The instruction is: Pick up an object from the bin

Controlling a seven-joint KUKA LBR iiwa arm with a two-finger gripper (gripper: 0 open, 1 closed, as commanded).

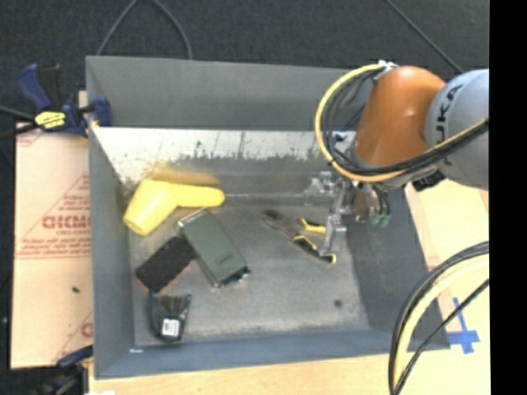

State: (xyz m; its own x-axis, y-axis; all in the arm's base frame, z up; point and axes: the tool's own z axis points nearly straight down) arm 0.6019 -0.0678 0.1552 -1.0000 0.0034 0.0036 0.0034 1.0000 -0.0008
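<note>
Pincer [333, 239] position: right half of the bin [247, 97], set low toward the floor, at the handle end of the pliers [288, 224]. Pincer state: cannot be told. From above, the metal tip overlaps the yellow handles, but the view does not show whether it is released or clenched on them, and contact cannot be confirmed.

Pliers: they lie flat on the bin floor, right of centre. The dark head points left toward the middle of the bin. The yellow-and-black handles spread toward the right and front, under the pincer. The pliers lie apart from every other thing in the bin.

Arm [465, 130]: it enters from the right, above the bin's right wall. An orange cover [395, 118] sits on the wrist, directly above the pincer. A yellow cable [328, 113] loops round the cover's left side.

Other contents, all in the left half and well apart from the pincer:

1. Yellow piece [169, 200]: bent plastic shape near the back-left of the floor, close to the sloped rear wall.
2. Box [214, 249]: grey-green, rectangular, lying at an angle just in front of the yellow piece.
3. Slab [167, 263]: black, flat, touching or just beside the box's left edge.
4. Black item [169, 315]: small, with a white label, near the front-left corner, in front of the slab.
</note>
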